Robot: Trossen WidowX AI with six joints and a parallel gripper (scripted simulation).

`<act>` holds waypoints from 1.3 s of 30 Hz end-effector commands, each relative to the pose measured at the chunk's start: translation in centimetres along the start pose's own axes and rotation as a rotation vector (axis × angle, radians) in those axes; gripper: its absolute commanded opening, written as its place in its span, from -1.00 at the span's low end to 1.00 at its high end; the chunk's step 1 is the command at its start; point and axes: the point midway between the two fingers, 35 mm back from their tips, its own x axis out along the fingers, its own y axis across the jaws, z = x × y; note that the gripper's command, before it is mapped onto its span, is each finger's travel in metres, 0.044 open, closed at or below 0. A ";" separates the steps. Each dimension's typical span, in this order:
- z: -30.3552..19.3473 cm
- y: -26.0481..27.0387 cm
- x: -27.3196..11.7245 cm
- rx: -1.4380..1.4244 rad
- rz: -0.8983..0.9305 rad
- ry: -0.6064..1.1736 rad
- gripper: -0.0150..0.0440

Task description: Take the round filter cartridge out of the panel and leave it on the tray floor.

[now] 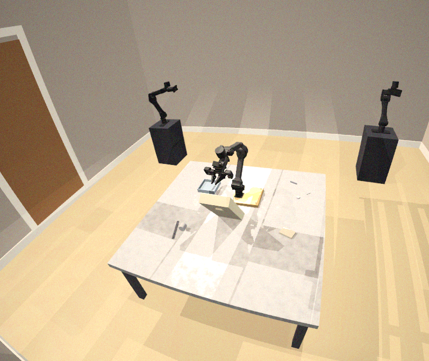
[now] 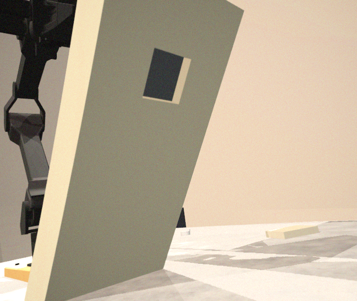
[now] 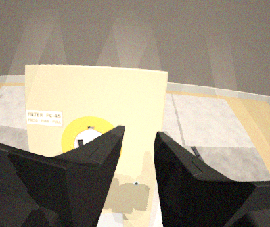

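The beige service panel (image 1: 222,210) (image 2: 123,161) (image 3: 135,98) leans on the table. In the wrist view the white cartridge face (image 3: 89,136) sits in the panel inside a yellow ring (image 3: 68,136). One dark slot (image 3: 80,142) shows at its left; its lower right is hidden behind the left finger. My gripper (image 1: 214,182) (image 3: 139,134) is partly open with nothing between the fingers. Its tips point toward the panel's face, right of the cartridge in the wrist view, apart from the panel. The blue-grey tray (image 1: 207,190) lies behind the panel, beneath the gripper in the top view.
The arm stands on a yellow base plate (image 1: 252,197) (image 2: 16,273) beside the panel. A dark bar (image 1: 175,229) (image 3: 195,152) and a grey cylinder (image 1: 182,225) lie in front of the panel, to its left, in the top view. A beige block (image 1: 287,233) (image 2: 293,232) lies to the right. Small items lie at the table's far right.
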 end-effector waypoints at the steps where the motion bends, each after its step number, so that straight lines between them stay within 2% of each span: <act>1: -4.3 4.0 0.4 -0.173 0.101 0.188 -0.13; 14: -4.5 4.2 0.6 -0.182 0.106 0.195 -0.13; 39: -5.2 4.6 4.5 -0.182 0.106 0.192 -0.13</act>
